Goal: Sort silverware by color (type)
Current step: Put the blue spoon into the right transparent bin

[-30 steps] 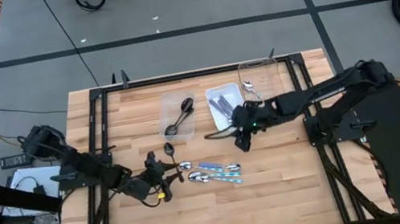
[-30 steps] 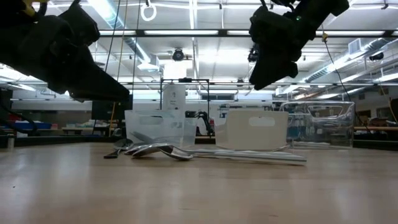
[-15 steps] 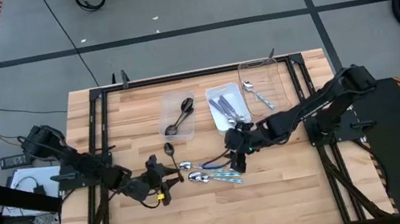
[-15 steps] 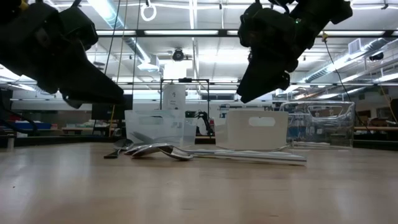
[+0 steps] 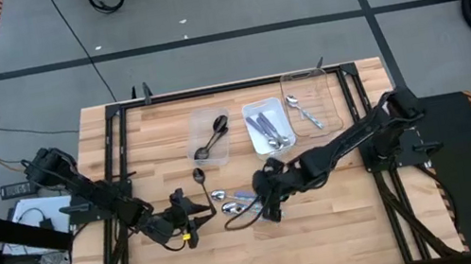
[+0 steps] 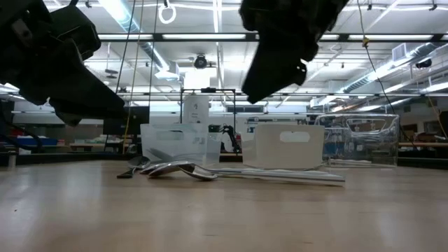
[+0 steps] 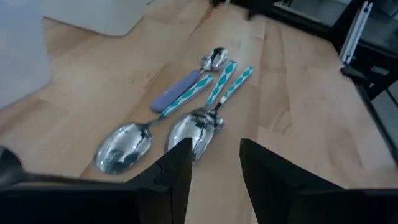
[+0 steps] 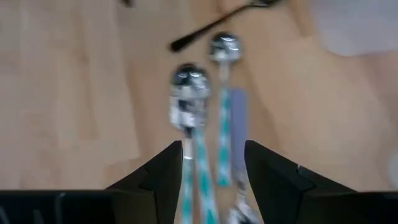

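Three patterned spoons (image 5: 246,203) and a purple-handled one lie mid-desk (image 5: 327,222), toward your front edge. Your right claw (image 5: 271,210) hovers over them, jaws apart, empty. Left claw (image 5: 195,220) waits beside them, open too.

surface: wooden bench (image 5: 346,219) | on it: clear tray (image 5: 211,137), white tray (image 5: 269,124), second clear tray (image 5: 311,101) | loose: patterned-handled spoons (image 5: 243,205), purple-handled spoon, black spoon (image 5: 198,177)
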You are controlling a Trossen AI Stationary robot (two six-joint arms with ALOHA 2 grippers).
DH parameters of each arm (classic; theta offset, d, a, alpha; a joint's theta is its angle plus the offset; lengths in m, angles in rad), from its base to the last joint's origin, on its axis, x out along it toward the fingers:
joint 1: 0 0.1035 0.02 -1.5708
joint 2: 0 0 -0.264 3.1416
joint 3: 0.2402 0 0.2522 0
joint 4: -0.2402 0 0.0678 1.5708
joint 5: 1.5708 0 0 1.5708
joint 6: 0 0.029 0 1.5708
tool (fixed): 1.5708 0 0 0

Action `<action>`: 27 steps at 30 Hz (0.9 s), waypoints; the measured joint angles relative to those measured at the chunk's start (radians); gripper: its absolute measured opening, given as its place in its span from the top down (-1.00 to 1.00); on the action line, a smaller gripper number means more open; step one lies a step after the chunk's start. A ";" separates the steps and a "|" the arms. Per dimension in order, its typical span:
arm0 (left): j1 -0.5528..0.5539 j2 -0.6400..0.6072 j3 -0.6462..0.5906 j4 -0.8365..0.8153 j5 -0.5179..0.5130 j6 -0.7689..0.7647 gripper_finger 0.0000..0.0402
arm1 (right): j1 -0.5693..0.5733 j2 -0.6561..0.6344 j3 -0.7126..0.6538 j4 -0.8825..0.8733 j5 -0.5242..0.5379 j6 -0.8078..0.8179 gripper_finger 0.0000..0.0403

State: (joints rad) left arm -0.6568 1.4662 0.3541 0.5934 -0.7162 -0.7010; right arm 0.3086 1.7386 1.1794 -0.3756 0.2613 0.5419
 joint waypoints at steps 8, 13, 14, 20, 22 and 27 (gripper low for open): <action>-0.010 0.000 -0.001 -0.025 -0.002 0.017 0.30 | 0.051 0.116 0.113 -0.014 -0.069 -0.019 0.09; 0.014 0.000 -0.001 -0.043 -0.004 0.027 0.30 | 0.068 0.178 0.134 -0.018 -0.077 -0.018 0.09; 0.017 0.000 -0.001 -0.043 -0.004 0.027 0.30 | 0.069 0.190 0.133 -0.019 -0.080 -0.022 0.09; 0.034 0.000 -0.001 -0.058 -0.004 0.041 0.30 | 0.083 0.250 0.133 -0.063 -0.074 -0.131 0.09; 0.039 0.000 -0.001 -0.064 -0.004 0.041 0.30 | 0.084 0.259 0.133 -0.080 -0.068 -0.131 0.09; 0.039 0.000 -0.001 -0.068 -0.004 0.043 0.30 | 0.081 0.257 0.132 -0.129 -0.036 -0.123 0.10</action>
State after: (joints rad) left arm -0.6182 1.4662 0.3534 0.5258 -0.7207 -0.6582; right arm 0.3897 1.9953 1.3113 -0.5044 0.2252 0.4191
